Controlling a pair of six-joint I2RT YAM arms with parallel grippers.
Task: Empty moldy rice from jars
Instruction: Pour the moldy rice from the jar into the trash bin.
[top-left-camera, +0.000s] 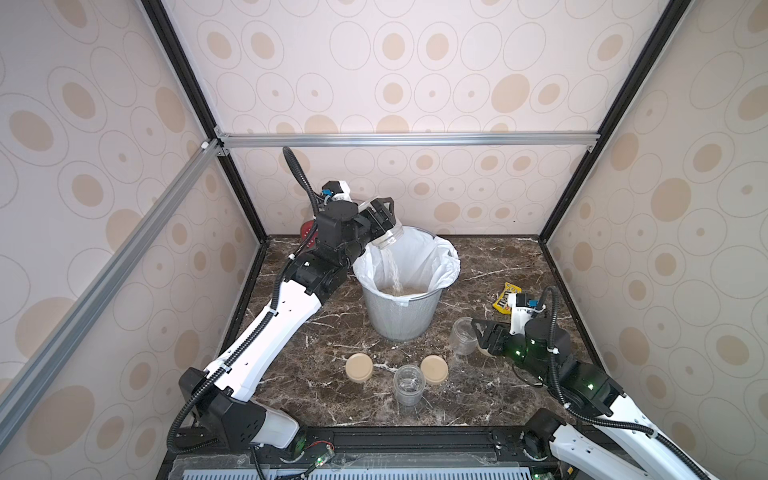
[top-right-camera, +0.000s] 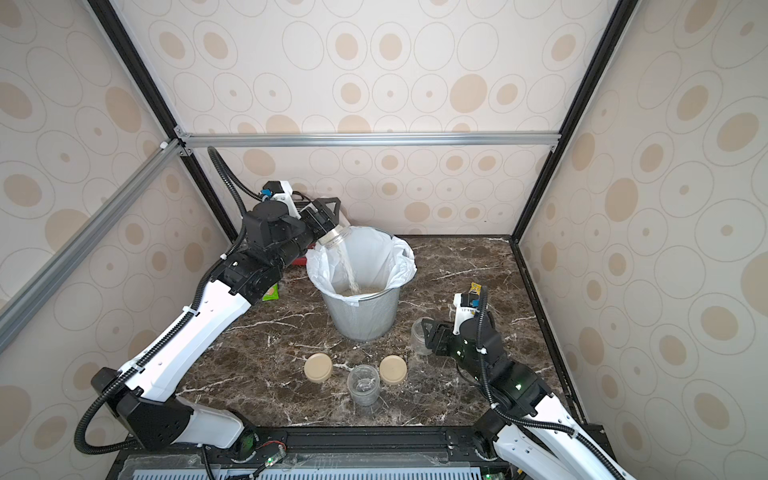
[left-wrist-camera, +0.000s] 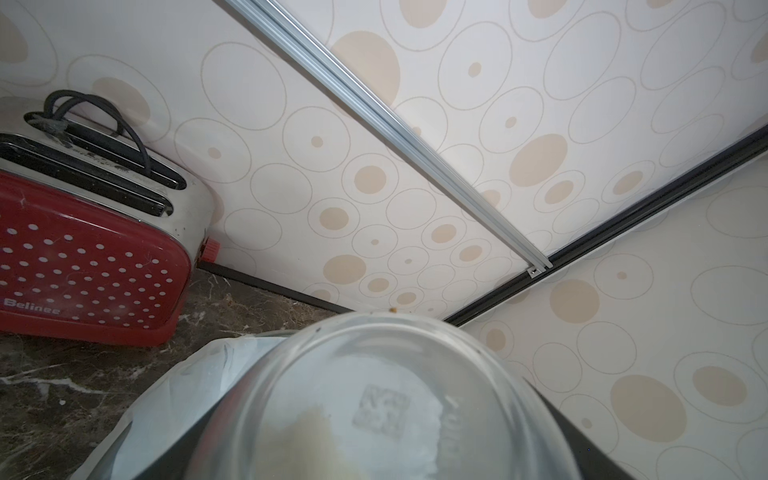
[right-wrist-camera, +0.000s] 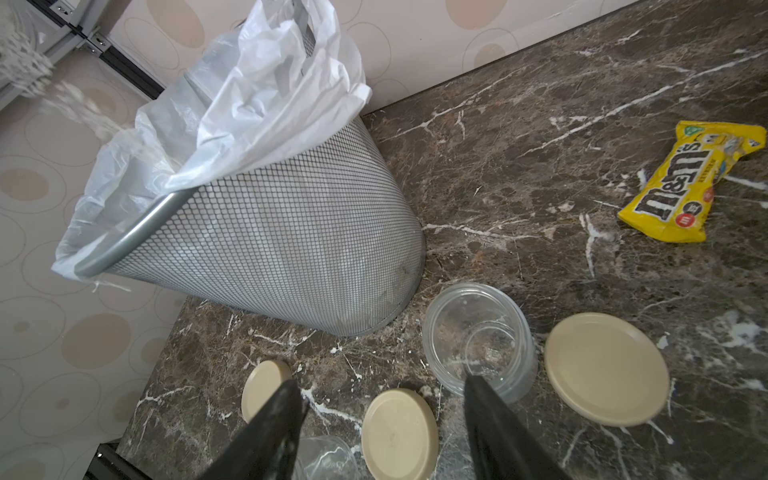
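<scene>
My left gripper (top-left-camera: 383, 224) is shut on a clear glass jar (top-left-camera: 389, 238), tilted mouth-down over the bin (top-left-camera: 401, 320). Moldy rice (top-left-camera: 394, 272) streams from it as pale grains into a heap at the bottom of the white liner, in both top views (top-right-camera: 350, 270). In the left wrist view the jar's base (left-wrist-camera: 386, 399) fills the foreground, with some rice (left-wrist-camera: 311, 440) still inside. Two empty jars stand on the table, one at the front (top-left-camera: 409, 384) and one (right-wrist-camera: 478, 336) just beyond my right gripper (right-wrist-camera: 382, 382). That gripper is open and holds nothing.
Three beige lids lie on the marble: (right-wrist-camera: 266, 388), (right-wrist-camera: 399, 432), (right-wrist-camera: 606, 368). A yellow M&M's bag (right-wrist-camera: 685, 183) is at the right. A red dotted toaster (left-wrist-camera: 91, 257) stands in the back left corner. The grey mesh bin stands mid-table.
</scene>
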